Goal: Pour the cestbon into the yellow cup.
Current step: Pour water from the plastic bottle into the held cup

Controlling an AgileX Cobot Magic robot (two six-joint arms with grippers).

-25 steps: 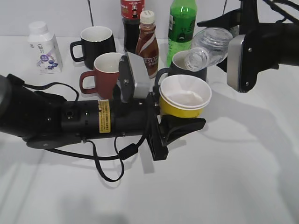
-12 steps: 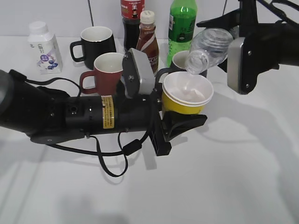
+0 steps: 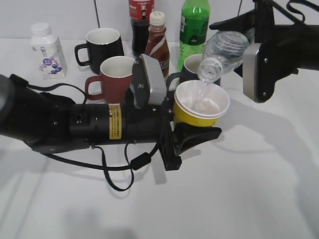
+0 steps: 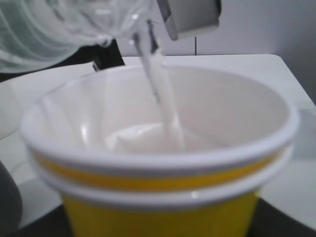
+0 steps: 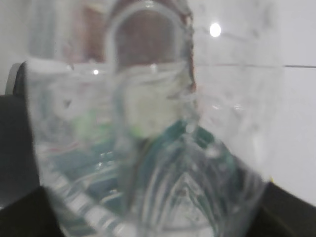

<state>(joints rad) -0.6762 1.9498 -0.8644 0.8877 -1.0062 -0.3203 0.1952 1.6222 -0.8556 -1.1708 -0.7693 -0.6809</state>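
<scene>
My left gripper (image 3: pixel 192 132) is shut on the yellow cup (image 3: pixel 199 107) and holds it above the table. The cup fills the left wrist view (image 4: pixel 163 197), white inside with water pooling at its bottom. My right gripper (image 3: pixel 249 55) is shut on the cestbon (image 3: pixel 224 50), a clear bottle tilted mouth-down over the cup's far rim. A thin stream of water (image 4: pixel 160 94) runs from its open mouth into the cup. The bottle fills the right wrist view (image 5: pixel 143 148), blurred, and hides the fingers there.
Behind the cup stand a dark mug (image 3: pixel 192 67), a red mug (image 3: pixel 112 77), a black mug (image 3: pixel 102 47), a brown bottle (image 3: pixel 157 47), an all-green bottle (image 3: pixel 194 22), a dark red-labelled bottle (image 3: pixel 140 22) and a small white bottle (image 3: pixel 47 50) at far left.
The cestbon has tipped further down and its mouth is still over the cup. Water now streams into the cup. The left arm shifted slightly right with the cup.
</scene>
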